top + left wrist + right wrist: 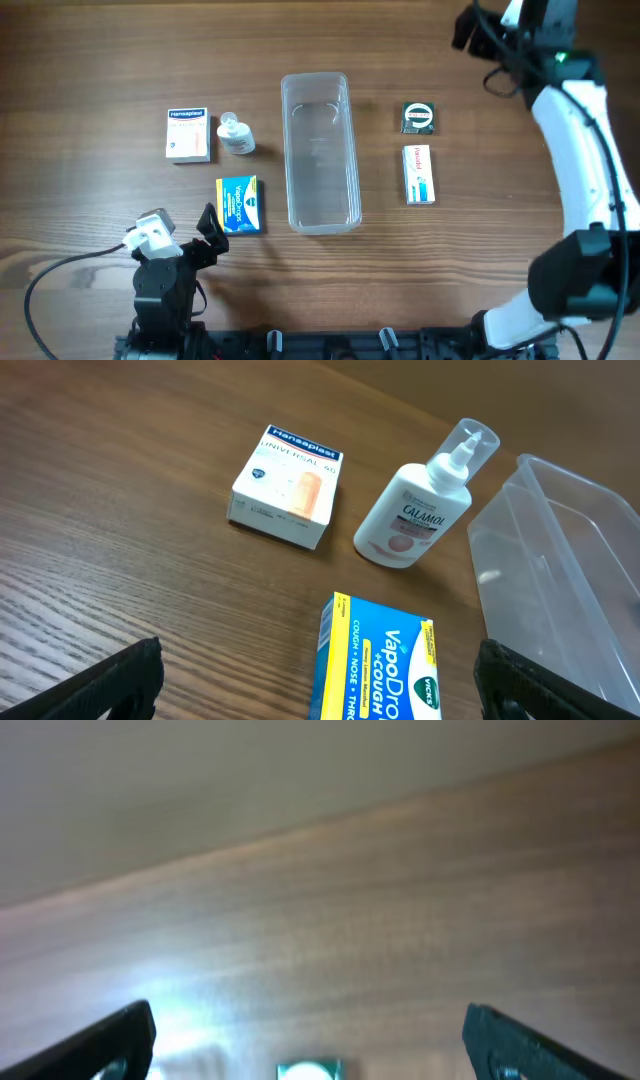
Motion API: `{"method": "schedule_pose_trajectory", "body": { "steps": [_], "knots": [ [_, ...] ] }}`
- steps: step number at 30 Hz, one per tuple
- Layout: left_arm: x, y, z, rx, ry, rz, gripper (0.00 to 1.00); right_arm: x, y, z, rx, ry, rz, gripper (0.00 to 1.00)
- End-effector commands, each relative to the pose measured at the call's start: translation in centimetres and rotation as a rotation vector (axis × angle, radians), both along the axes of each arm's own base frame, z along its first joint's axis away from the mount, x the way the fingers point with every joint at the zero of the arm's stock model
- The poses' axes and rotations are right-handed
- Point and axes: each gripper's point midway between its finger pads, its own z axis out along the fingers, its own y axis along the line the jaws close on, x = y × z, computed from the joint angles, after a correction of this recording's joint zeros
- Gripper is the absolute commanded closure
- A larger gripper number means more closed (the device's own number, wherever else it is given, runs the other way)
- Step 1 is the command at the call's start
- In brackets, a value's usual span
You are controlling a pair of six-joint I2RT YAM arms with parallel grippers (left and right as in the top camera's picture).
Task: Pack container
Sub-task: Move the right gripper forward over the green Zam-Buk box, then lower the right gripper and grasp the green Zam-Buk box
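The clear plastic container [320, 150] stands empty in the middle of the table; its corner shows in the left wrist view [565, 570]. Left of it lie a white Hansaplast box [188, 134], a Calamol bottle [236, 134] and a blue-yellow VapoDrops box [240, 204]. Right of it lie a small dark green box [418, 117] and a white box [419, 174]. My left gripper [205, 235] is open and empty, just short of the VapoDrops box [375, 660]. My right gripper [478, 35] is open and empty, high at the far right.
The Hansaplast box [286, 485] and Calamol bottle [420, 510] lie ahead of the left gripper. The right wrist view is blurred: wood table, pale wall and the top of the green box [308, 1070]. A black cable [60, 275] loops at the front left.
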Motion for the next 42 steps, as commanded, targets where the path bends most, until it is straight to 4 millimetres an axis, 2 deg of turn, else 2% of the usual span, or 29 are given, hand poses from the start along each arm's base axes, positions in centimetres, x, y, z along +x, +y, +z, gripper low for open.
{"method": "schedule_pose_trajectory", "body": {
  "steps": [1,4,6,14,20,24,42],
  "knots": [
    [0.0,0.0,0.1,0.009,-0.010,-0.004,0.00,2.4,-0.2,1.6,-0.036,0.029,0.007,0.01],
    [0.0,0.0,0.1,0.009,-0.010,-0.004,0.00,3.2,-0.2,0.0,-0.037,0.119,0.013,0.00],
    [0.0,0.0,0.1,0.009,-0.010,-0.004,0.00,3.4,0.1,-1.8,-0.031,0.191,0.022,0.00],
    [0.0,0.0,0.1,0.009,-0.010,-0.004,0.00,3.5,2.7,-7.8,-0.012,0.341,0.072,0.01],
    [0.0,0.0,0.1,0.009,-0.010,-0.005,0.00,3.6,5.4,-10.2,-0.006,0.388,0.099,0.00],
    [0.0,0.0,0.1,0.009,-0.010,-0.004,0.00,3.1,6.0,-12.1,-0.009,0.436,0.110,0.02],
    [0.0,0.0,0.1,0.009,-0.010,-0.005,0.00,-4.4,5.3,-20.6,-0.008,0.779,0.070,0.01]
  ]
}}
